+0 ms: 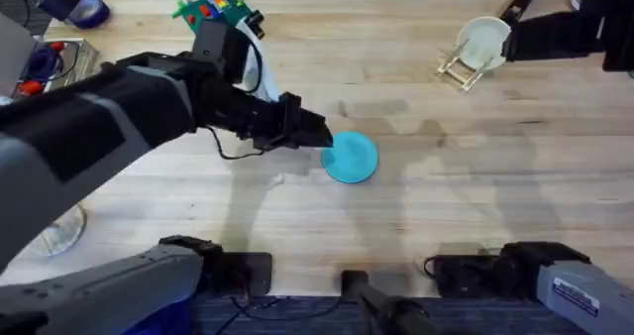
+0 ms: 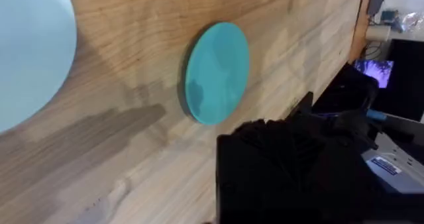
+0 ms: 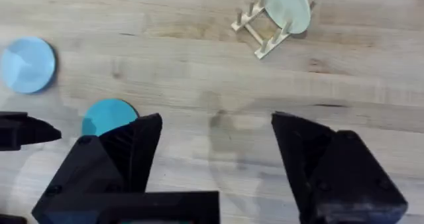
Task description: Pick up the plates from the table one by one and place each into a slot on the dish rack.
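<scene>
The teal round flat plate [image 1: 350, 158] lies flat on the light wooden butcher-block table [image 1: 475, 196], near the centre. The left gripper [image 1: 319, 135] hovers at the plate's left edge; its fingers are together. The pale sky-blue round plate [image 3: 27, 64] lies flat on the table, apart from the teal one. The small light-wood peg dish rack [image 1: 462, 69] stands at the far right, holding a cream-coloured round plate [image 1: 483, 43] upright. The right gripper [image 3: 215, 144] hangs above the table with its jaws wide apart, holding nothing.
</scene>
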